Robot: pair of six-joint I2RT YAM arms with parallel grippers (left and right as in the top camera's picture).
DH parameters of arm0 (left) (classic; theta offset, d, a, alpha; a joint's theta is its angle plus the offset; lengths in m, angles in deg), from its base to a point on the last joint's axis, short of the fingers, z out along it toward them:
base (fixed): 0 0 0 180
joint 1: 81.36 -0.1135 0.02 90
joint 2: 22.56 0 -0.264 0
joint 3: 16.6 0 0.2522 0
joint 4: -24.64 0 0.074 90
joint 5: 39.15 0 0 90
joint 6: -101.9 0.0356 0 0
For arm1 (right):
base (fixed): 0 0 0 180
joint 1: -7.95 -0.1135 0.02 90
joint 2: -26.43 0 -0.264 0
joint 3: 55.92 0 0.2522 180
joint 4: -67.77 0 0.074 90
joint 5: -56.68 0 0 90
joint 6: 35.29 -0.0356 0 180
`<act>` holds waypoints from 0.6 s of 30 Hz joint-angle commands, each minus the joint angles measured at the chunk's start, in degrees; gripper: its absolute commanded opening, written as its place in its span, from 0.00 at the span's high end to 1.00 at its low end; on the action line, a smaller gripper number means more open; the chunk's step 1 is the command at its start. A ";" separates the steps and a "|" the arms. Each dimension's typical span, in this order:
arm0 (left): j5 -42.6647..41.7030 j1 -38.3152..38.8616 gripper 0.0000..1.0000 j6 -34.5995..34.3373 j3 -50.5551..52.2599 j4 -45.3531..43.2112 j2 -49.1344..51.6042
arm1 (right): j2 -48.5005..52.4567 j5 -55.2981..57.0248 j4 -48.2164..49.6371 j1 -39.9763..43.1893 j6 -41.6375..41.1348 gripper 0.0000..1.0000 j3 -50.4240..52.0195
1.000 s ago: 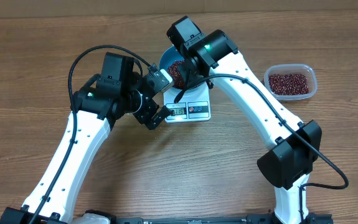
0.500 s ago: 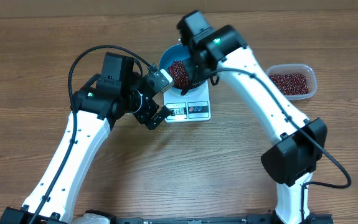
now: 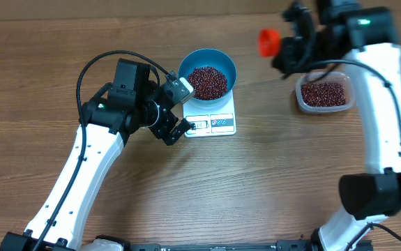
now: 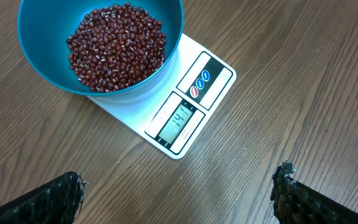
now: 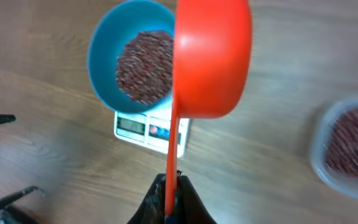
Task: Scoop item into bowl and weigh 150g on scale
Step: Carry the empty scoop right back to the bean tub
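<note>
From overhead, the blue bowl (image 3: 207,56) of red beans (image 3: 207,82) sits on the white scale (image 3: 217,124), just beside the left gripper (image 3: 178,110), whose jaws stand wide apart.

In the left wrist view, the bowl lies ahead of the spread fingers (image 4: 60,199).

In the right wrist view, the right gripper (image 5: 169,202) is clamped on the handle of the orange scoop (image 5: 213,59), between the bowl and the clear tub (image 5: 347,149).

Wooden table (image 3: 256,174), grain running left to right. Sitting on it, centre and toward the far side, is the white scale (image 3: 217,124), display edge facing near. Well off to its right, also far, the clear tub (image 3: 326,110) rests flat on the wood.
</note>
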 commanded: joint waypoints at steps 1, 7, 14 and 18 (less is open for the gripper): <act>-0.20 -0.09 0.00 -0.81 0.24 0.02 0.24 | -1.16 -1.99 -3.34 5.60 2.91 0.96 -1.14; -0.22 -0.09 0.01 -0.81 0.24 0.02 0.24 | -1.14 4.74 -8.13 13.66 4.04 0.96 -0.83; -0.22 -0.09 0.01 -0.81 0.24 0.00 0.24 | -1.11 7.39 -7.06 19.10 4.04 0.96 5.66; -0.20 -0.09 0.00 -0.81 0.24 0.02 0.24 | -1.11 7.69 -4.57 20.76 4.02 0.96 10.80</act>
